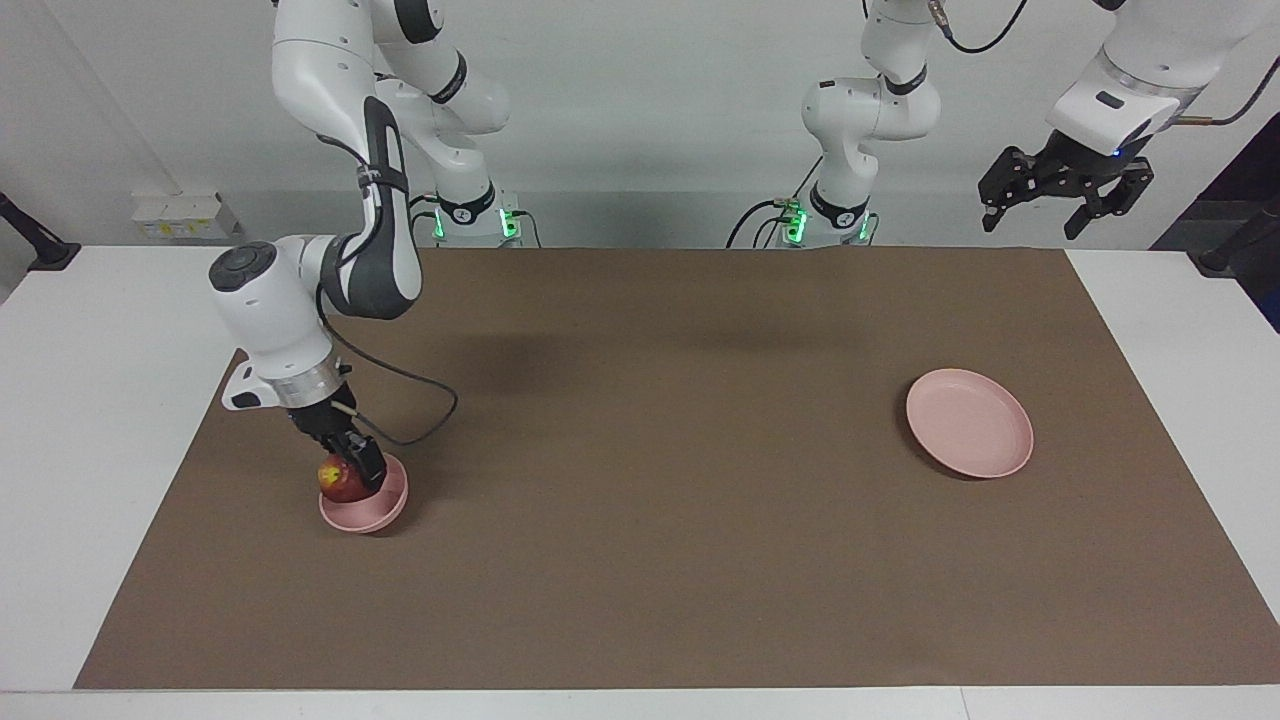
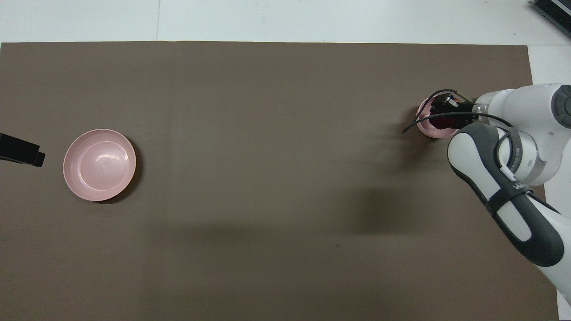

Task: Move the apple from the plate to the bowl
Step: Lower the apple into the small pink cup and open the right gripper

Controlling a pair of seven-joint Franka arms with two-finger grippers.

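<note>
While the right gripper (image 1: 345,480) was down in the bowl (image 1: 372,514) at the right arm's end, it clasped the apple (image 1: 338,482). Plate (image 1: 969,422) sat bare at 3 o'clock in the facing view. Left gripper (image 1: 1062,196) waited aloft, fingers spread wide.

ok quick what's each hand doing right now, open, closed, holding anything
Right hand: closed on the apple, over the bowl.
Left hand: open, holding nothing, waiting raised at its own end of the table.
</note>
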